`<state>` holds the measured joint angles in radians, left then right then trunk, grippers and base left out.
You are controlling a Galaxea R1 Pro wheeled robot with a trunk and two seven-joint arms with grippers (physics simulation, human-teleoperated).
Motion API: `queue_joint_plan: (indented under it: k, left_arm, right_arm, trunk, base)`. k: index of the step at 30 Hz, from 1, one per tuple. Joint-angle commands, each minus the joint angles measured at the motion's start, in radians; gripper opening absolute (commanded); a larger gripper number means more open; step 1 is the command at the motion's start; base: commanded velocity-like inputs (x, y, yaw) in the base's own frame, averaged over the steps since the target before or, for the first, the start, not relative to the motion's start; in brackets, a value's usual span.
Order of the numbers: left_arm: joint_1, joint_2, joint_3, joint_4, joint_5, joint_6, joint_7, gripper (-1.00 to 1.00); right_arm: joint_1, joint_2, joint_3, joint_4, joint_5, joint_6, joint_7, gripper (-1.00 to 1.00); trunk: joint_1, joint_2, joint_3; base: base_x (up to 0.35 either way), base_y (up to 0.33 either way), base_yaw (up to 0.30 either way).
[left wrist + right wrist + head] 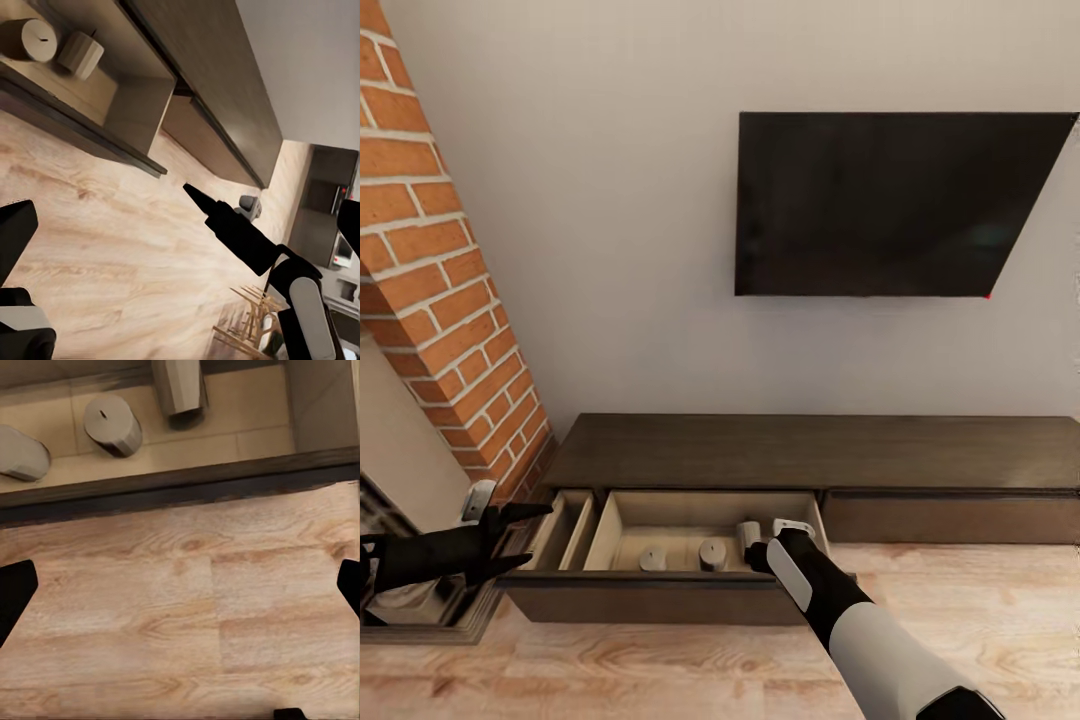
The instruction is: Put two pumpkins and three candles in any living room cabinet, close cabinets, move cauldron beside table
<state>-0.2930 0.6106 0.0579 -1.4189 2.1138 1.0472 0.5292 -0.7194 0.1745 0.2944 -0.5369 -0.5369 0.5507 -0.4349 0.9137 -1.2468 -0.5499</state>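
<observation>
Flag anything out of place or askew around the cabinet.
The cabinet has a drawer pulled open. Three candles lie inside: two upright, a third looks tipped or leaning by the right gripper. Nothing spilled or damaged.

The cabinet (pixel 810 450) is dark brown wood, its open drawer (pixel 705 520) lined in pale beige wood, and the three candles (pixel 712 553) in the drawer are grey-brown. At 9 o'clock in the head view, the brick column (pixel 440 290) shows orange-red bricks in a running pattern with pale mortar, against a plain off-white wall (pixel 610 250) bearing a black television (pixel 900 200). The floor (pixel 660 670) is light wood with tan grain streaks, and the right arm (pixel 860 620) is black and white.
</observation>
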Motion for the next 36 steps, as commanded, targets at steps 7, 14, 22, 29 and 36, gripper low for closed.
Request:
queue_joint_plan:
  k: [7,14,22,29,36]
  left_arm:
    - [0.0,0.0,-0.001,0.0,0.0,0.0,0.0,1.0]
    - [0.0,0.0,0.0,0.0,0.0,0.0,0.0,1.0]
    - [0.0,-0.002,0.001,0.0,-0.006,0.0,0.001,1.0]
    - [0.0,-0.007,-0.013,0.001,-0.023,-0.001,0.015,1.0]
    - [-0.004,-0.008,-0.021,0.002,-0.067,-0.002,0.02,1.0]
  right_arm:
    - [0.0,0.0,0.0,0.0,0.0,0.0,-0.001,1.0]
    - [0.0,0.0,0.0,0.0,0.0,0.0,-0.001,1.0]
    - [0.0,0.0,0.0,0.0,0.0,-0.004,0.0,1.0]
    - [0.001,0.0,0.0,0.002,0.0,-0.048,0.001,1.0]
    - [0.0,0.0,0.0,0.007,0.0,-0.051,0.001,1.0]
  trunk:
    - [0.0,0.0,0.0]
    - [0.0,0.0,0.0]
    - [0.031,-0.056,-0.025]
    - [0.057,-0.105,-0.047]
    - [0.084,-0.154,-0.069]
  base:
    - [-0.325,0.0,0.0]
    - [-0.326,0.0,0.0]
    - [-0.326,0.0,0.0]
    - [-0.318,0.0,0.0]
    - [-0.077,0.0,0.0]
